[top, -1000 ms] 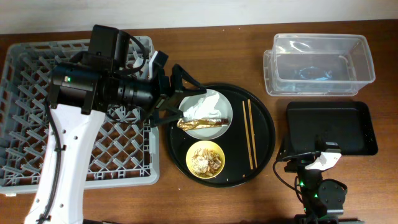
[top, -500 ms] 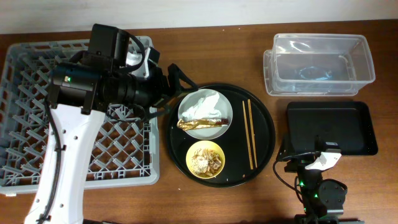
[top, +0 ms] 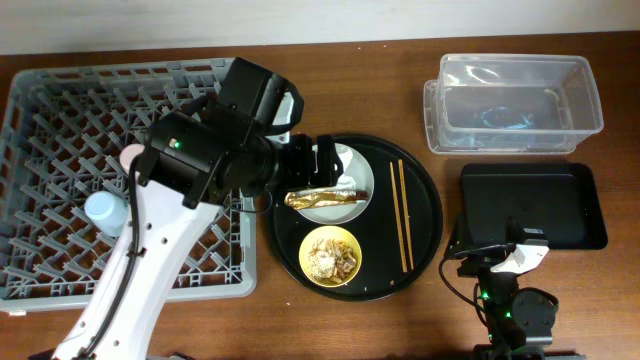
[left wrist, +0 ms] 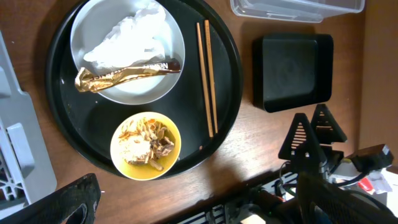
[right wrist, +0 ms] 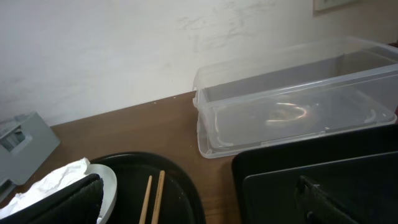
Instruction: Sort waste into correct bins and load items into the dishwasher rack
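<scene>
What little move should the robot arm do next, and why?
Probably lower the left tool onto the gold wrapper. The tool is open and empty, hanging right over the plate. The wrapper and the white napkin lie on that plate, so it likely cannot go into the rack until the rubbish is off.

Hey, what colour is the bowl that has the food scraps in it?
Yellow. The bowl shows best in the left wrist view.
</scene>
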### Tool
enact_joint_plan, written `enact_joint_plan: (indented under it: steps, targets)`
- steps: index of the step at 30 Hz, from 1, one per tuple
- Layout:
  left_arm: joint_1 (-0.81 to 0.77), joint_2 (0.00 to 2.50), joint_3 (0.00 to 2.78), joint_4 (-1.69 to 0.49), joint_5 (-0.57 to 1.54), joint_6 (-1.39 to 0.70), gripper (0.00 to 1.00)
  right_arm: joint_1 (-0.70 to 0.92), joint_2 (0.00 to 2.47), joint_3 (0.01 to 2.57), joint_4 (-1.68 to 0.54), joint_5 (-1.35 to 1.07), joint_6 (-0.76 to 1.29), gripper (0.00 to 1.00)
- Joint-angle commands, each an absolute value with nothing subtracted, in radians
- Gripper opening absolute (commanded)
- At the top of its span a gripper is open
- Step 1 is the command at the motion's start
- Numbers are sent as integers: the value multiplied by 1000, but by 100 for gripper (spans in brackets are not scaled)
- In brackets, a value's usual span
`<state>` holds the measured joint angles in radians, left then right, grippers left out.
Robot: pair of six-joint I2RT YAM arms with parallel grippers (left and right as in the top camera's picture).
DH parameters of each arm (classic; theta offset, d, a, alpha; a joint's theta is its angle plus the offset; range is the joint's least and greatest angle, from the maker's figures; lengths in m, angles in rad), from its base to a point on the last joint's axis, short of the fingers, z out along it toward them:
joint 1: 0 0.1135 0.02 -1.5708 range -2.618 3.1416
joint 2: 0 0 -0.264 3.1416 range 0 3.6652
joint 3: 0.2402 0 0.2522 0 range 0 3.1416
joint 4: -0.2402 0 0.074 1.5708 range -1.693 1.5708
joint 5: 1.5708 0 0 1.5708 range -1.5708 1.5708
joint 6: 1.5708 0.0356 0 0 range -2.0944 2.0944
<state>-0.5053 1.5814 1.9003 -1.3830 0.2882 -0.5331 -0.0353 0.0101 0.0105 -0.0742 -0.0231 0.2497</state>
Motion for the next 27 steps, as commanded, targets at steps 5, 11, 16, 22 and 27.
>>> enact_joint_plan:
  steps: [5, 11, 16, 22, 27]
  targets:
    - [-530, 1583, 1906, -1383, 212, -510, 99, -27, 6, 6, -79, -17, 240, 99]
    - [-530, 1583, 1906, -1377, 175, -510, 99, -27, 6, 6, -79, -17, 240, 99]
    - [-530, 1583, 1906, -1378, 179, -510, 99, -27, 6, 6, -79, -17, 240, 99]
    - [-530, 1588, 1906, -1392, 83, -509, 99, -27, 6, 6, -79, -17, 240, 99]
    - [-530, 1610, 1897, -1391, 52, -510, 99, -27, 6, 6, -79, -17, 240, 99]
